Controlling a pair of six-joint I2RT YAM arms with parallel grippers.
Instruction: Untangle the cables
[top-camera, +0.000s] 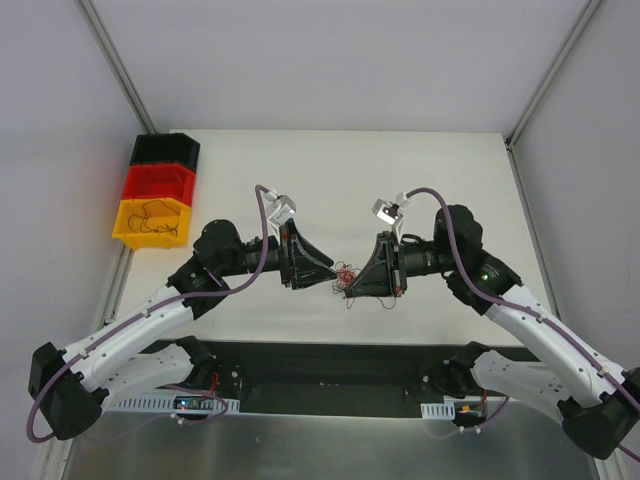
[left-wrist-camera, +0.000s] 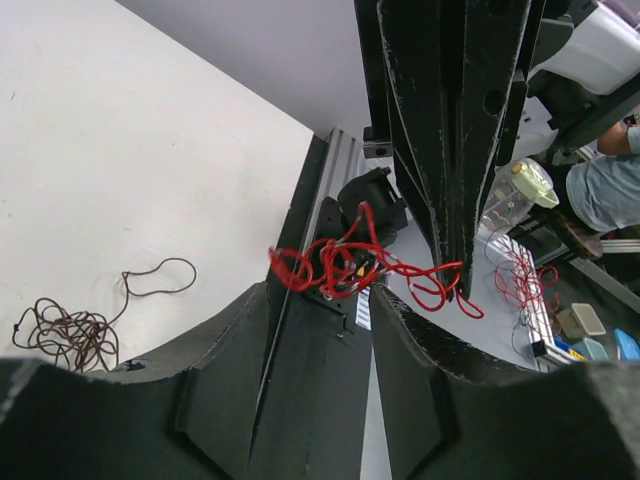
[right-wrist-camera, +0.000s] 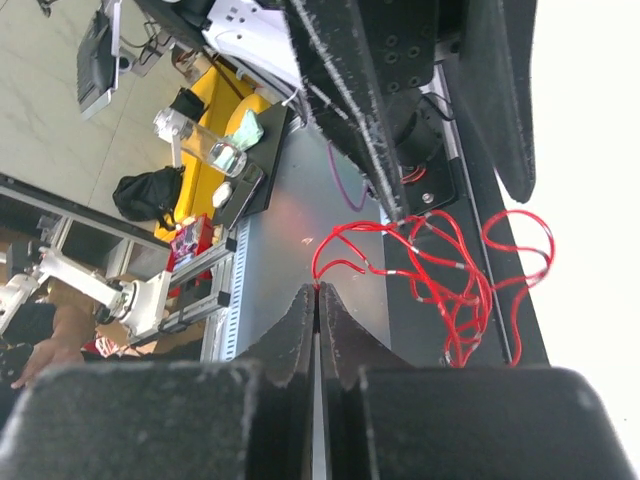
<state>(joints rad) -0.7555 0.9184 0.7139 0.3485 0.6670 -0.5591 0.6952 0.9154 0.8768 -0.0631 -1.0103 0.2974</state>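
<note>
- The right gripper (right-wrist-camera: 317, 292), a pair of black tapered fingers, is pressed flat together, with one strand of the thin, looping red cables (right-wrist-camera: 450, 285) nipped at its very tip.
- The left gripper (left-wrist-camera: 322, 300), a matching black pair, faces it tip to tip. Its jaws stand part way apart with a clear gap. The red cables hang just off their ends and one strand reaches the tip of one finger, but nothing is visibly pinched.
- The red cables are strung between the two grippers near the middle of the white table (left-wrist-camera: 120, 150) and appear lifted off its surface. A separate bundle of thin brown cables (left-wrist-camera: 65, 335) lies loose on the table nearby, to one side.
- Step in hand, as I judge it: taking a second hold on the red knot so it can be pulled apart. The loops are bunched tight, so the untangling looks barely begun.
- The next move calls for the left jaws to close on a loop other than the pinched strand, then a slow drawing apart. A quick pull could tighten the knot or slip the thin wire free.
</note>
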